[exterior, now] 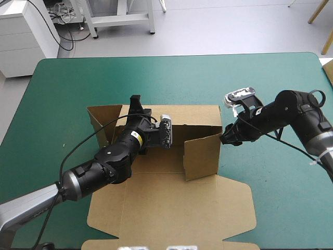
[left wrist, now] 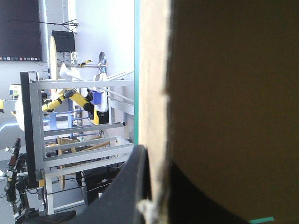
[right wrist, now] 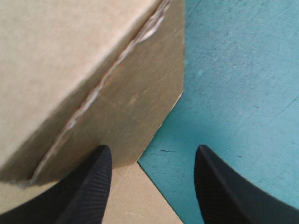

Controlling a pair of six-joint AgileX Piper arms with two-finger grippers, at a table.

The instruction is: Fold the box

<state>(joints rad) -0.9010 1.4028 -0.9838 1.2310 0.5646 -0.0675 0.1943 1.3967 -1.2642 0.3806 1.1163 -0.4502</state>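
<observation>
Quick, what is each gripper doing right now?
Left gripper: shut on the box.
Right gripper: open, holding nothing.

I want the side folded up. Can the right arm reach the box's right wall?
Probably yes. The right gripper is open right at the box's raised right wall, with only bare cover beside it and nothing in between.

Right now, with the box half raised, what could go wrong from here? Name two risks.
1. The right gripper is open at the right wall's outer corner, gripping nothing; a push there may slide the box across the teal-green cover instead of folding it.
2. The left gripper pinches the far wall near its edge; a hard pull might crease it or lose the grip.
</observation>
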